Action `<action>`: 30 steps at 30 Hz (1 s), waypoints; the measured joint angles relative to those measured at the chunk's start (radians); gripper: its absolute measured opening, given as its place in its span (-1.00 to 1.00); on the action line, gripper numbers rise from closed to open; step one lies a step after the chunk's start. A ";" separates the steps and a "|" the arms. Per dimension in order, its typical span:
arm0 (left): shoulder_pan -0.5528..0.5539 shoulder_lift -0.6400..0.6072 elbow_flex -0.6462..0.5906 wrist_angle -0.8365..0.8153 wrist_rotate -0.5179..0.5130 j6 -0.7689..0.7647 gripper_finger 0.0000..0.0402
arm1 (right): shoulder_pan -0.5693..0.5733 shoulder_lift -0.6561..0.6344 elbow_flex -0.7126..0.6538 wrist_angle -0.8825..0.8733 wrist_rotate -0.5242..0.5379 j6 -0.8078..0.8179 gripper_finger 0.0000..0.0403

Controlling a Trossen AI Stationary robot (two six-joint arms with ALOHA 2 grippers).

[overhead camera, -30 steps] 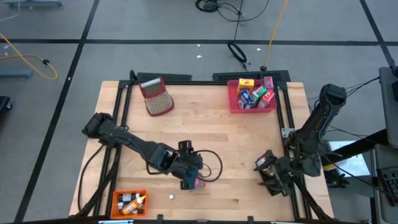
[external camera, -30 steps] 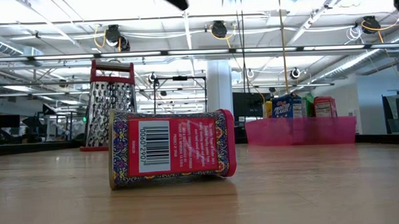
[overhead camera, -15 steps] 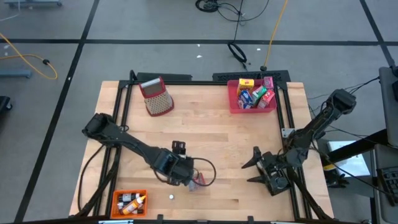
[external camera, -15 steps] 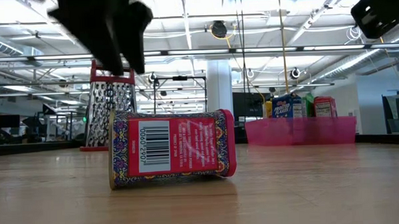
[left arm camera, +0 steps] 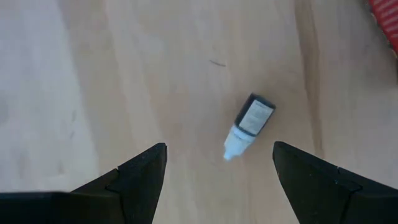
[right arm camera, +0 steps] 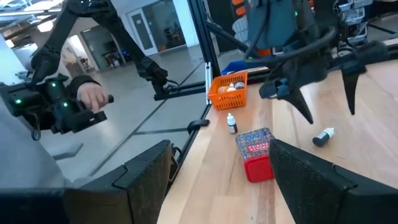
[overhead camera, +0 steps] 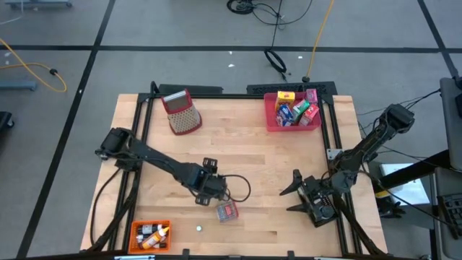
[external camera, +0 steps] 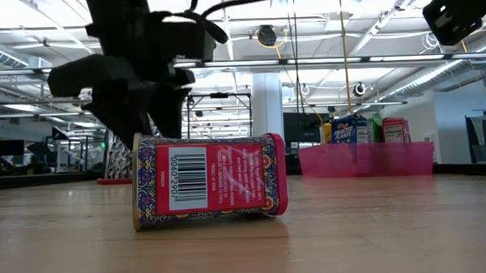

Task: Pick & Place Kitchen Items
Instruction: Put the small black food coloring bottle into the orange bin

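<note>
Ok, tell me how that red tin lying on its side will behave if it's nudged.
The red tin lies on its side on the bare table, so it may slide or roll. Its printed walls look stiff, not floppy. The open left gripper hovers beside it, not touching.

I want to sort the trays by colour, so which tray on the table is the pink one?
The pink tray at the far right corner, packed with packets; the orange tray sits at the near left corner.

Red tin [overhead camera: 227, 211] on side, small white-capped bottle [left arm camera: 248, 124] lying nearby
</note>
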 joint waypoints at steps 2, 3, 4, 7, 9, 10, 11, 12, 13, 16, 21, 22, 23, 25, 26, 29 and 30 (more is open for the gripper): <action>0.009 0.000 -0.022 0.051 0.028 0.028 0.47 | 0.000 0.000 0.000 -0.007 0.000 0.000 0.30; 0.011 0.000 -0.030 0.075 0.044 0.041 0.47 | 0.000 0.000 0.000 -0.010 0.000 0.000 0.30; 0.014 0.000 -0.036 0.093 0.058 0.052 0.47 | 0.000 0.000 0.000 -0.011 0.000 0.000 0.30; 0.014 0.000 -0.045 0.119 0.077 0.076 0.47 | 0.000 0.000 0.000 -0.015 0.000 0.000 0.30; 0.014 0.000 -0.052 0.126 0.077 0.087 0.47 | 0.000 0.000 0.000 -0.015 0.000 0.000 0.30; 0.014 0.000 -0.055 0.126 0.077 0.087 0.47 | 0.000 0.000 0.000 -0.015 0.000 -0.001 0.30; 0.014 0.000 -0.058 0.126 0.078 0.086 0.47 | 0.000 0.000 0.000 -0.017 0.000 -0.001 0.30; 0.014 0.000 -0.063 0.131 0.079 0.086 0.47 | 0.000 0.000 0.000 -0.020 0.000 -0.001 0.30; 0.014 0.000 -0.072 0.146 0.082 0.086 0.47 | 0.000 0.000 0.000 -0.022 0.000 -0.001 0.30; 0.014 0.000 -0.110 0.212 0.102 0.086 0.47 | 0.000 0.000 0.000 -0.022 0.000 -0.003 0.30; 0.014 0.000 -0.154 0.275 0.107 0.083 0.47 | 0.000 0.000 0.000 -0.022 0.001 -0.004 0.30; 0.014 0.000 -0.160 0.275 0.107 0.082 0.47 | 0.000 0.000 0.000 -0.022 0.001 -0.004 0.30; 0.014 0.000 -0.166 0.274 0.107 0.080 0.47 | 0.000 0.000 0.000 -0.022 0.001 -0.003 0.30; 0.014 -0.001 -0.171 0.276 0.107 0.076 0.42 | 0.000 0.000 0.000 -0.022 0.001 -0.004 0.30; 0.014 -0.001 -0.171 0.278 0.108 0.075 0.38 | 0.000 0.000 0.000 -0.022 0.001 -0.004 0.30; 0.014 -0.001 -0.172 0.277 0.112 0.075 0.15 | 0.000 0.000 0.000 -0.022 0.001 -0.004 0.30; 0.014 -0.001 -0.172 0.275 0.111 0.075 0.06 | 0.000 0.000 0.000 -0.022 0.001 -0.004 0.30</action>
